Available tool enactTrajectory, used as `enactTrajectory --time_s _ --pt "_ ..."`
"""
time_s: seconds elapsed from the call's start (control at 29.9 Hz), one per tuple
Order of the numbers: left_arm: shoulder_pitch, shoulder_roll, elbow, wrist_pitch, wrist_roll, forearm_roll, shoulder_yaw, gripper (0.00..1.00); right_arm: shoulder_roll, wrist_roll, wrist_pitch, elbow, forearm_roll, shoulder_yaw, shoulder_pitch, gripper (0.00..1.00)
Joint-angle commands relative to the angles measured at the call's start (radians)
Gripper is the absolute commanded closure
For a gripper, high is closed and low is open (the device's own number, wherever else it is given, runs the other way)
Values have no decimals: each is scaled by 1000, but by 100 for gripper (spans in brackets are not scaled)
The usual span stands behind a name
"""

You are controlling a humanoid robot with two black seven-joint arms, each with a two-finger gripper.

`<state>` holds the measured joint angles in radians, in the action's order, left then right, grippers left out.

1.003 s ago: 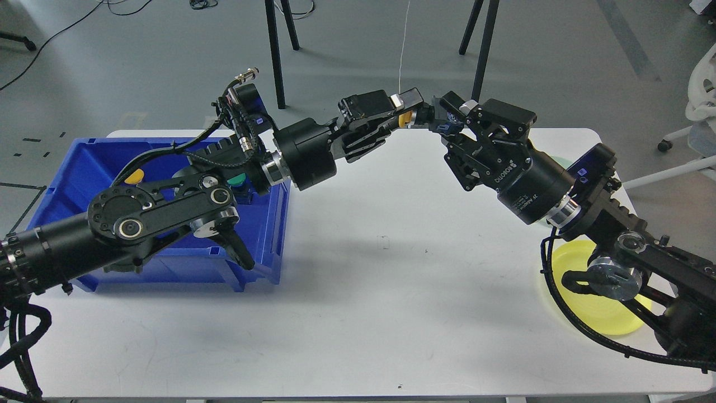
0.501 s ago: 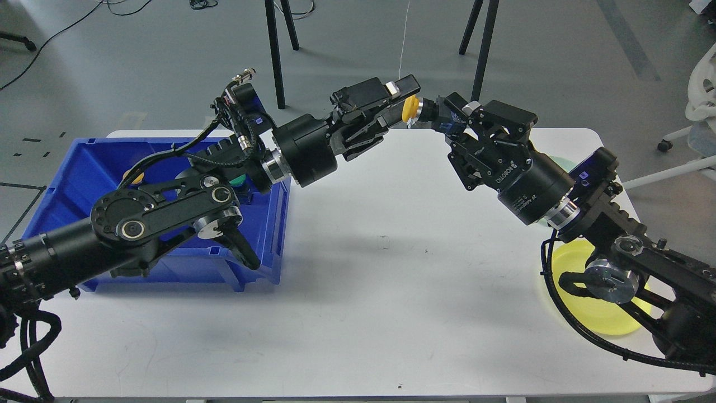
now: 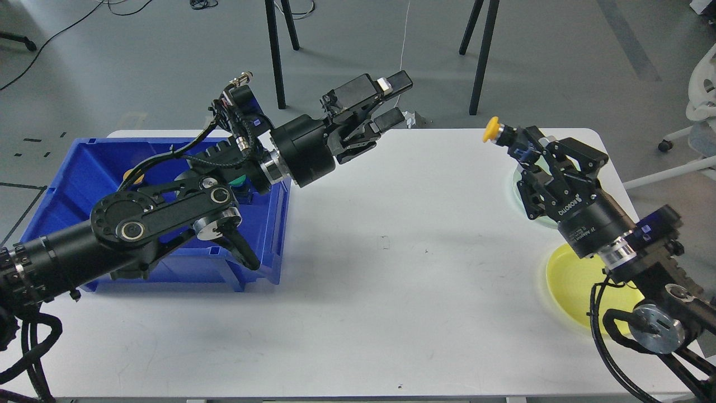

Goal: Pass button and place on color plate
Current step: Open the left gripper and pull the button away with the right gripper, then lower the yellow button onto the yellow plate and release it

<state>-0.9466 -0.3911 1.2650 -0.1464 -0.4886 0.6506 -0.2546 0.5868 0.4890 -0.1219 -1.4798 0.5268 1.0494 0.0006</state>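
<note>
My right gripper (image 3: 506, 137) is shut on a yellow-capped button (image 3: 492, 129) and holds it in the air above the back right of the white table (image 3: 391, 280). My left gripper (image 3: 396, 101) is open and empty, raised over the table's back edge left of centre. A yellow plate (image 3: 576, 280) lies at the right front, partly behind my right arm. A pale green plate (image 3: 519, 187) lies behind it, mostly hidden by the right gripper's body.
A blue bin (image 3: 84, 168) stands at the left with a yellow button (image 3: 133, 176) and a green button (image 3: 239, 180) showing inside, partly behind my left arm. Black stand legs (image 3: 274, 50) rise beyond the table's back edge.
The yellow button passed from the left gripper to the right. The left gripper opened and stayed nearly in place. The right gripper carried the button to the right, toward the plates.
</note>
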Motion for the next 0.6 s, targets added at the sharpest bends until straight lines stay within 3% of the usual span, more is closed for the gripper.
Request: enactTrajectory --time_s 0.0,0.13,0.57 --pt "0 0 -3 -2 0 -22 0 8 -7 0 39 18 -1 83 -161 95" --pt "0 1 -7 -5 0 -23 0 8 -7 0 116 90 -1 112 -231 95" --pt "0 14 -10 -5 0 -23 0 8 -19 0 215 283 -1 49 -220 94"
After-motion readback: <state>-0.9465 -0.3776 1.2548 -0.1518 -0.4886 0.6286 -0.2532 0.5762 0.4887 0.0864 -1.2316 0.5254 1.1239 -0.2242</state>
